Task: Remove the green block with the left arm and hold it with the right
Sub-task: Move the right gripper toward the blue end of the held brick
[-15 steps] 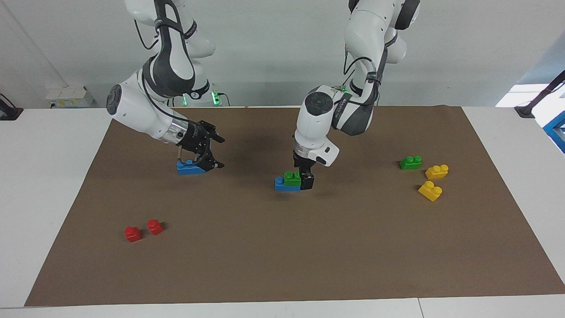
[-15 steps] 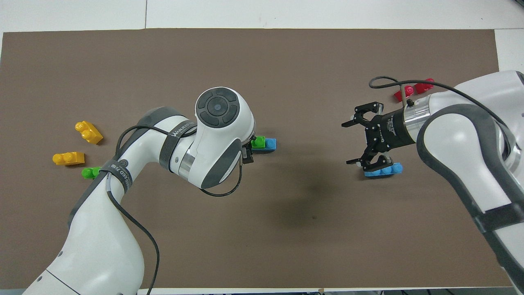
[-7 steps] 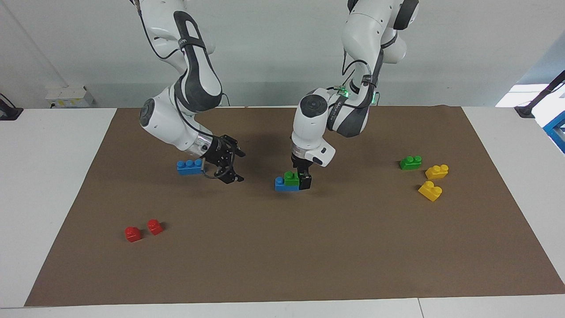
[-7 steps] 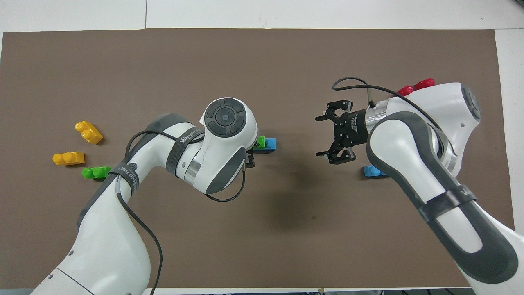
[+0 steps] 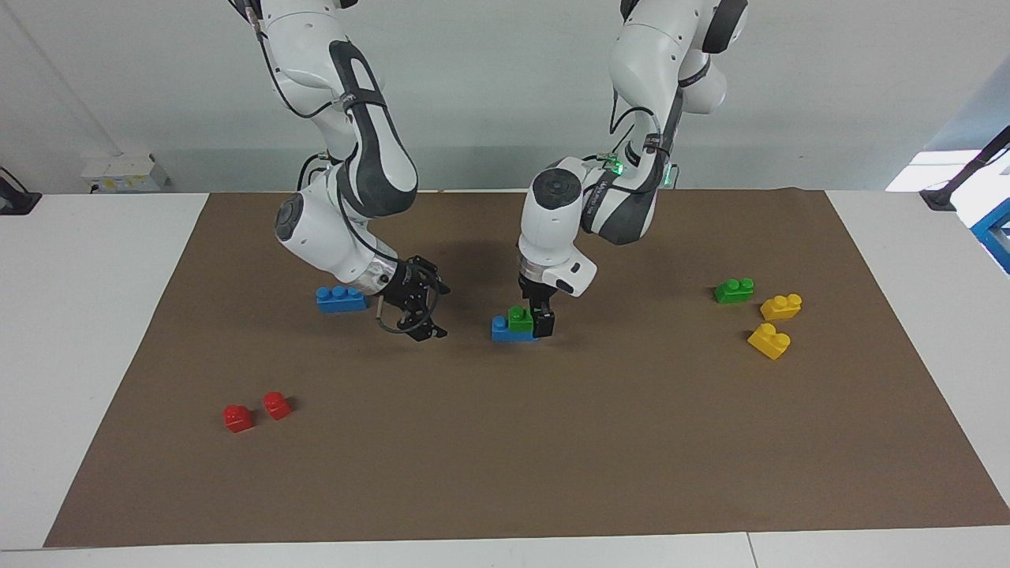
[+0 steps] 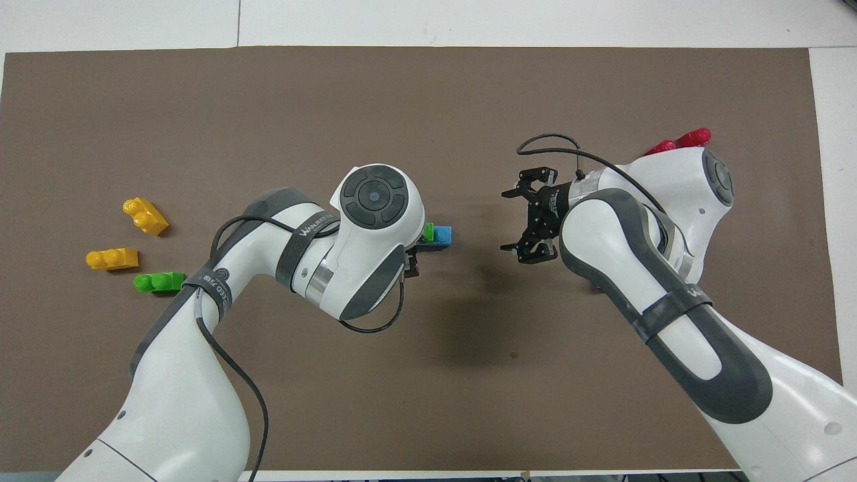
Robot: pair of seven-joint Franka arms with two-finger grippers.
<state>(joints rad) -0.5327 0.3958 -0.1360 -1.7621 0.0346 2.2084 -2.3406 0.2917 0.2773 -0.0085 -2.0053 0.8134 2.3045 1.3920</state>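
A green block [image 5: 519,318] sits stacked on a blue brick [image 5: 503,330] in the middle of the brown mat; both also show in the overhead view, the green block [image 6: 428,231] and the blue brick [image 6: 442,235]. My left gripper [image 5: 538,323] is down at the stack, with one black finger against the green block's side toward the left arm's end. Its other finger is hidden, and in the overhead view the wrist covers most of it. My right gripper [image 5: 436,312] is open and empty, low over the mat beside the stack; it also shows in the overhead view [image 6: 514,221].
A second green block [image 5: 734,290] and two yellow bricks [image 5: 781,306] [image 5: 769,341] lie toward the left arm's end. A loose blue three-stud brick [image 5: 341,298] and two red blocks [image 5: 237,417] [image 5: 276,405] lie toward the right arm's end. The brown mat [image 5: 552,442] covers the table.
My right gripper has moved off the loose blue brick toward the stack in the middle, still open. My left gripper has shifted slightly closer against the green block.
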